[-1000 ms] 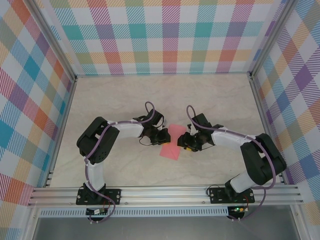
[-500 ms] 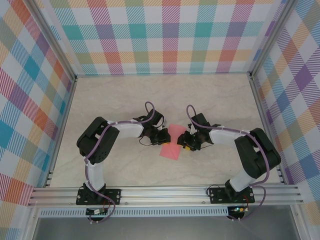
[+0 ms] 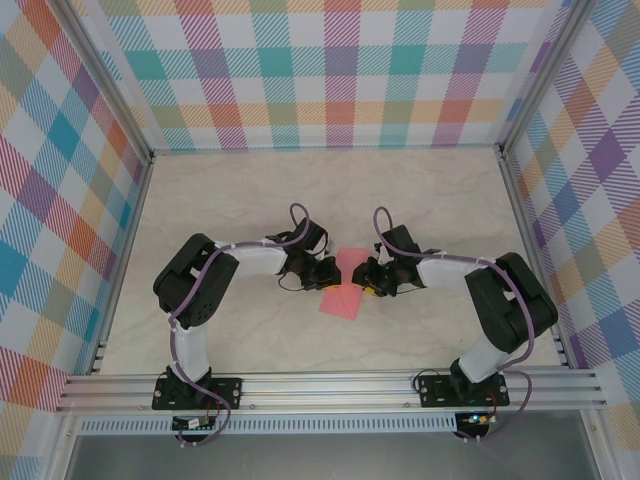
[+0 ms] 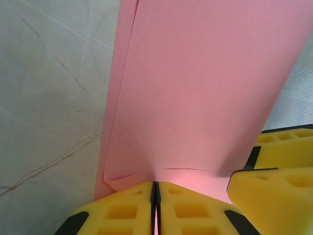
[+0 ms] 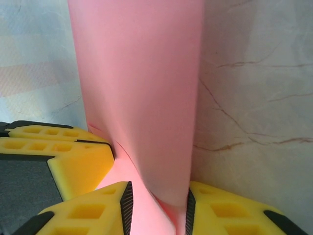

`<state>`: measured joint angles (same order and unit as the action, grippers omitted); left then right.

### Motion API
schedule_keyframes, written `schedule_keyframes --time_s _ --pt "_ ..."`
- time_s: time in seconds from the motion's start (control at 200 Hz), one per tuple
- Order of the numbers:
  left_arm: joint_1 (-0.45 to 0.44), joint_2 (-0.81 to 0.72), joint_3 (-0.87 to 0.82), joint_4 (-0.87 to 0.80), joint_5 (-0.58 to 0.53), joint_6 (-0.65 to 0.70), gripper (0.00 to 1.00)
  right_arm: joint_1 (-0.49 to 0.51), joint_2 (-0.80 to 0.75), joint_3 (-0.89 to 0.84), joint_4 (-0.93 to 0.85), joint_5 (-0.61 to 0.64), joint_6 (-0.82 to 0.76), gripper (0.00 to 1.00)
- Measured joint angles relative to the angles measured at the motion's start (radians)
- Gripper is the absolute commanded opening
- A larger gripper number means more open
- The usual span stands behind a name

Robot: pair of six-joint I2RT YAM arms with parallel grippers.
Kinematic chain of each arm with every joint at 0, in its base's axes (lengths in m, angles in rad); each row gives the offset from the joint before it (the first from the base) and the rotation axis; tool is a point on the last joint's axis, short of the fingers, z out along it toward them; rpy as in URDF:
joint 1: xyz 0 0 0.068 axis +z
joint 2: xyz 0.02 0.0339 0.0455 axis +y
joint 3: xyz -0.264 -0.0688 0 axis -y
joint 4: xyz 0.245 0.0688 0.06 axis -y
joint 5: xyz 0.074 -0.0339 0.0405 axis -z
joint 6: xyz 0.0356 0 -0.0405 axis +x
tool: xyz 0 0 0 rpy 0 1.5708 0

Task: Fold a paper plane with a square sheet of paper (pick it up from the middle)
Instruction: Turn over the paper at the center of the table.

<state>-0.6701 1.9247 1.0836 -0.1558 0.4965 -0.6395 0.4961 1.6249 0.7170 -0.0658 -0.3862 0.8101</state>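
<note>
The salmon-pink sheet of paper [image 3: 343,296] lies folded over at the table's middle, between my two grippers. My left gripper [image 3: 327,273] is shut on the sheet's left edge; in the left wrist view its yellow jaws [image 4: 155,188] meet with the pink paper [image 4: 205,88] pinched in the seam. My right gripper [image 3: 367,281] stands at the sheet's right edge. Its jaws [image 5: 158,198] are apart, with a raised, curved fold of paper [image 5: 142,73] between them, which lies against the right pad [image 5: 190,213]. The right fingers [image 4: 281,161] show in the left wrist view.
The table is pale marble [image 3: 250,190] with checkered walls on three sides and an aluminium rail [image 3: 330,385] at the near edge. The left gripper's fingers [image 5: 58,147] sit close beside the right gripper's.
My right gripper has slid left onto the paper's edge and its jaws have narrowed around the fold. The left gripper has stayed shut on the paper.
</note>
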Motion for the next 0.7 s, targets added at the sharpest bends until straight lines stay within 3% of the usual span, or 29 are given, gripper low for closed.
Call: schedule_keyframes --time_s 0.37,0.7 --pt "0.000 -0.006 0.000 -0.003 -0.019 -0.012 0.11 -0.004 -0.005 -0.060 0.094 -0.076 -0.013 0.35" --pt "0.000 -0.016 0.000 0.001 -0.046 -0.051 0.12 -0.004 -0.016 -0.091 0.130 -0.105 -0.049 0.25"
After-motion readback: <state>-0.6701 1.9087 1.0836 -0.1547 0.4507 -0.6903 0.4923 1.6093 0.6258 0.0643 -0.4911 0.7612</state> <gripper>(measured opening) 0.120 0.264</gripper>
